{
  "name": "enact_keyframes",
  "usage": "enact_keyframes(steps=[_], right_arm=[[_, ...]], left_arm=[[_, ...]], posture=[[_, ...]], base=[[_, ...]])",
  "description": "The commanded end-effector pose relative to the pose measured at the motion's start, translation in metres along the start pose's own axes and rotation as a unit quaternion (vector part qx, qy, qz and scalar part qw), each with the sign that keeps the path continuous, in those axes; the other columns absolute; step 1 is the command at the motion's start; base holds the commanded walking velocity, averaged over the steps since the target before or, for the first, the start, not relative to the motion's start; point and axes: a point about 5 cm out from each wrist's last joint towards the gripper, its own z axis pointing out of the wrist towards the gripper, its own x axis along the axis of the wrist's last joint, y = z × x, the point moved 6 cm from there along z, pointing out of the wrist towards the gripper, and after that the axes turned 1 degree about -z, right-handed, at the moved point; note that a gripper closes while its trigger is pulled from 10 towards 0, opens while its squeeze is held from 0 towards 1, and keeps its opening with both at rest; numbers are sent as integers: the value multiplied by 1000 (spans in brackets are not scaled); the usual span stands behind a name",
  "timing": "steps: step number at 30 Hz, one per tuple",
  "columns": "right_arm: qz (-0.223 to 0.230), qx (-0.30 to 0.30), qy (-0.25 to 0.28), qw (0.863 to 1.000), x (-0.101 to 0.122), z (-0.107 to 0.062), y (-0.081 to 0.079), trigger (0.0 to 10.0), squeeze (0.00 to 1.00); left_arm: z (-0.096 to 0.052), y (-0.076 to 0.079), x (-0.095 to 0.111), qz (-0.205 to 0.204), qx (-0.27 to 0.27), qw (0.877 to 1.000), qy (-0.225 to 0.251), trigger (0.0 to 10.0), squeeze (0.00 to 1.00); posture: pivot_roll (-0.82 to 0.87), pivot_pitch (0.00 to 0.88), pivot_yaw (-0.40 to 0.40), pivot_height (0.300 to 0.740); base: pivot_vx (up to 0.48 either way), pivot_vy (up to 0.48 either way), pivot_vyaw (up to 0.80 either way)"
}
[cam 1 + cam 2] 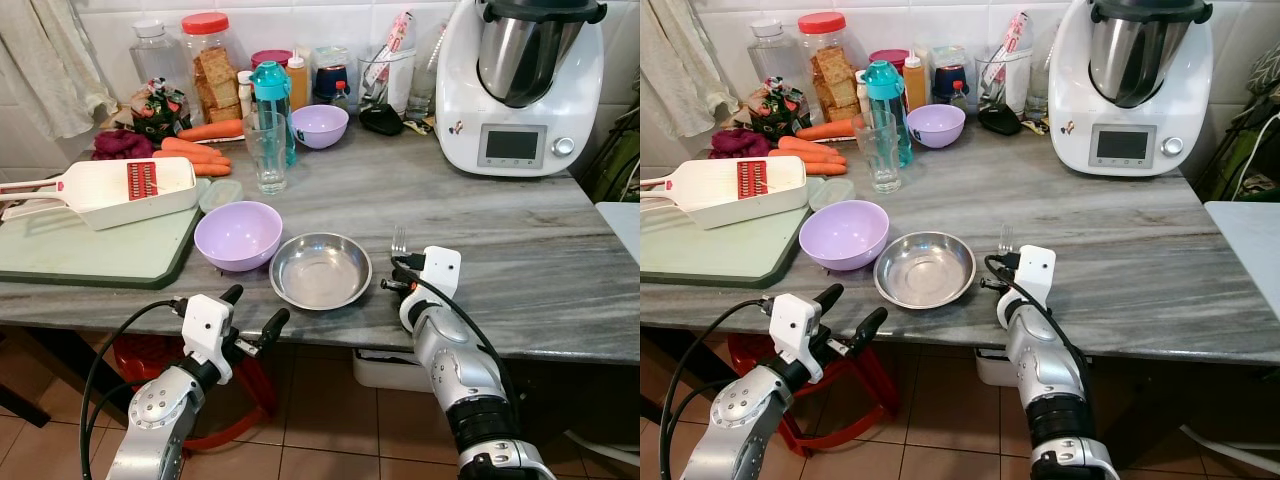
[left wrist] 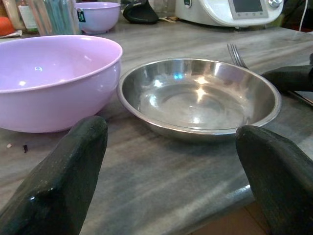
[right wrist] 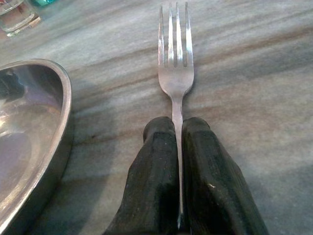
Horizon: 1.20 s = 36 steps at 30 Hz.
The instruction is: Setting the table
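A round steel dish (image 1: 321,270) sits near the front edge of the grey marble counter (image 1: 500,230), with a lilac bowl (image 1: 238,235) touching close on its left. Just right of the dish lies a steel fork (image 3: 175,63), tines pointing away from me. My right gripper (image 3: 177,128) is shut on the fork's handle, low over the counter (image 1: 398,268). My left gripper (image 1: 253,312) hangs open just off the counter's front edge, in front of the bowl and dish, its fingers (image 2: 68,171) wide apart and empty.
A green cutting board (image 1: 90,250) with a white slicer (image 1: 120,188) lies at the left. Further back stand a glass (image 1: 266,150), a teal bottle (image 1: 272,95), carrots (image 1: 195,150), jars, a second lilac bowl (image 1: 320,125) and a white kitchen machine (image 1: 520,85). Bare counter lies at right.
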Motion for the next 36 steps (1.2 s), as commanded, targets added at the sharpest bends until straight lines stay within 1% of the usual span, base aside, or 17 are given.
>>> enact_keyframes(steps=[1, 5, 6, 7, 14, 25, 36], right_arm=[[1, -5, -11, 1000, -4, 1, 3, 10000, 0], [-2, -8, -16, 1000, -8, 1, 6, 10000, 0], [-2, -8, -16, 1000, -9, 1, 6, 10000, 776], [-2, -9, -16, 1000, -9, 1, 8, 10000, 1000], [-4, -12, -9, 1000, -7, 1, 11, 10000, 1000], [-9, -12, 5, 1000, -1, 1, 11, 10000, 1000], [-28, -23, 69, 997, 24, -9, 19, 10000, 1000]], left_arm=[[3, 4, 6, 1, -15, 1000, 6, 10000, 0], [2, 5, 6, 0, -18, 1000, 6, 10000, 0], [3, 5, 6, 0, -18, 1000, 6, 10000, 0], [3, 5, 6, 0, -18, 1000, 6, 10000, 0], [3, 6, 5, -1, -21, 1000, 6, 10000, 0], [3, 8, 6, 0, -22, 1000, 7, 10000, 0], [3, 8, 7, -2, -22, 1000, 8, 10000, 0]], posture=[[-20, 0, 36, 740], [-24, 0, 34, 740], [-24, 0, 34, 740], [-24, 0, 34, 740], [-22, 0, 31, 740], [-21, 0, 29, 740], [-21, 0, 30, 740]], base=[[0, 0, 0], [0, 0, 0], [0, 0, 0], [0, 0, 0], [0, 0, 0], [0, 0, 0], [0, 0, 0]])
